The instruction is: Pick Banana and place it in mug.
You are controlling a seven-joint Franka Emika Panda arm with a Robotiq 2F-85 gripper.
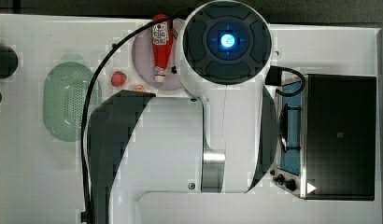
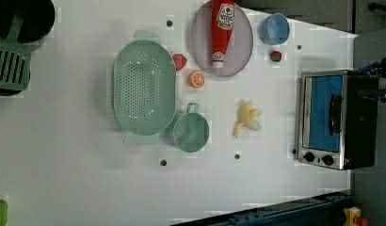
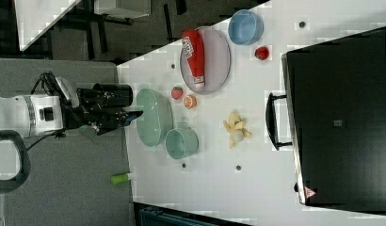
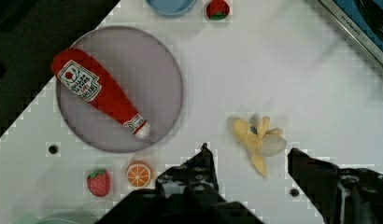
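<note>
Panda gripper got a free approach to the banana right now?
Probably yes. The banana lies alone on bare table, apart from the mug and oven; the gripper is open above it, nothing between.

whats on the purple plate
A ketchup bottle lies across the plate, nothing else on it. The plate surface beneath the bottle is covered.

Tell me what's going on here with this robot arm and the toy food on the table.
The arm's tool is open, empty and above the table, with the banana lying untouched between its fingers in the wrist view. The teal mug sits empty beside the green colander. Nothing has been picked up yet.
</note>
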